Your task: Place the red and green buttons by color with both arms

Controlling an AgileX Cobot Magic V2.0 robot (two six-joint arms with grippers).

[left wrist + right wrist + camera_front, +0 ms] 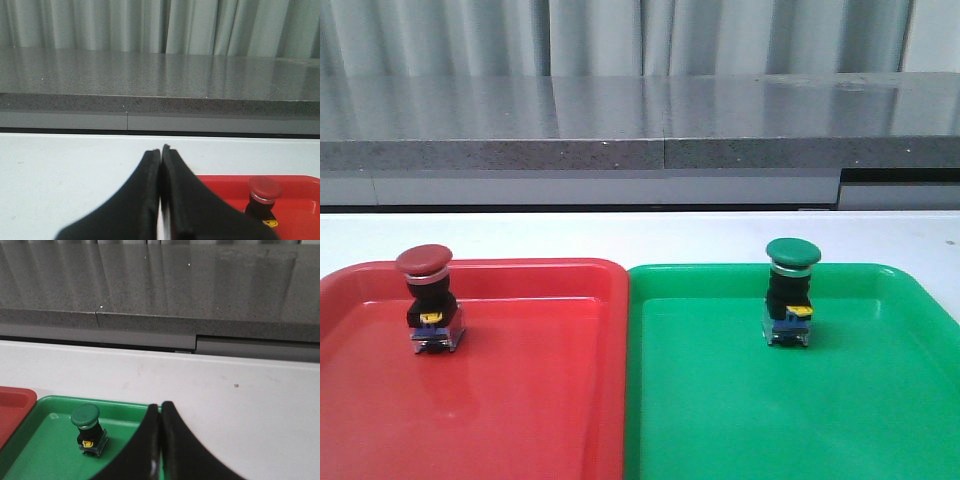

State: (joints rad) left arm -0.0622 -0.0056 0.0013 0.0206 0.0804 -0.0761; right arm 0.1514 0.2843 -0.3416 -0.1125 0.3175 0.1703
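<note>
**Each button stands in the tray of its own color**

On the left, the red tray (520, 400) lies on the white table (640, 235). The red button (427, 296) stands upright in the tray's far left part, dark red cap on top, silver collar under it, then black body, yellow tab and clear-blue base. Touching the red tray along its right edge, the green tray (720, 420) carries the green button (790, 290), upright too, in its far part, about midway between the tray's left and right sides.

Neither arm shows in the front view. In the left wrist view, the left gripper (160, 150) has its black fingers (145, 190) pressed together, clenched on nothing; it hangs over bare table just beside the red tray's far left corner, apart from the red button. In the right wrist view, the right gripper (160, 405) has its fingers likewise squeezed together and empty, over the green tray's far edge, with the green button off to one side, well clear of the tips.

Behind the table runs a grey speckled ledge (640, 120) with pale curtains (620, 35) beyond.
</note>
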